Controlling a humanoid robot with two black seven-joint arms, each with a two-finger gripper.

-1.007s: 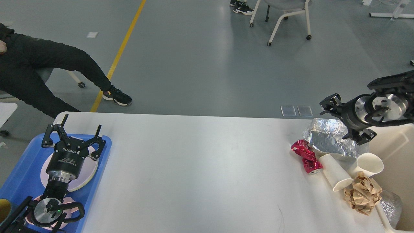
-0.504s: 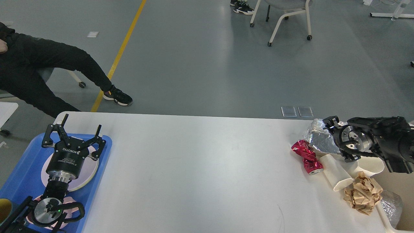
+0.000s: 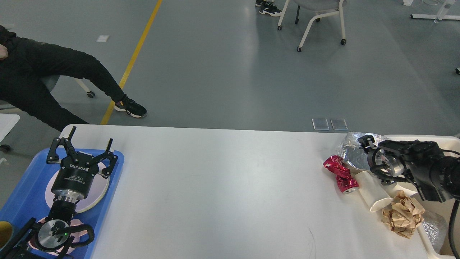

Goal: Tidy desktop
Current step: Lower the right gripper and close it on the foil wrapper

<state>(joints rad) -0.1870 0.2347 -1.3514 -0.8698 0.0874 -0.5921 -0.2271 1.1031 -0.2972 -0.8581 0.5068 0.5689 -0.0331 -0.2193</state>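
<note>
The white desktop (image 3: 222, 187) fills the lower view. At its right end lies a pile of litter: crumpled silver foil (image 3: 350, 153), a crushed red can (image 3: 341, 175), a white paper cup (image 3: 373, 191) on its side and a ball of brown paper (image 3: 402, 214). My right gripper (image 3: 363, 142) is low over the foil, seen dark and end-on, so its fingers cannot be told apart. My left gripper (image 3: 90, 139) stands open with nothing in it, over the far edge of the blue tray (image 3: 28, 187).
A pale plate (image 3: 101, 187) lies on the blue tray under my left arm. A beige bin (image 3: 399, 137) stands at the table's right edge with more foil (image 3: 433, 226) in it. A seated person's leg (image 3: 72, 72) and a chair (image 3: 316, 14) are beyond the table.
My right arm has come down and to the left from above the bin onto the litter pile by the foil, hiding a second white cup. The left arm has not moved.
</note>
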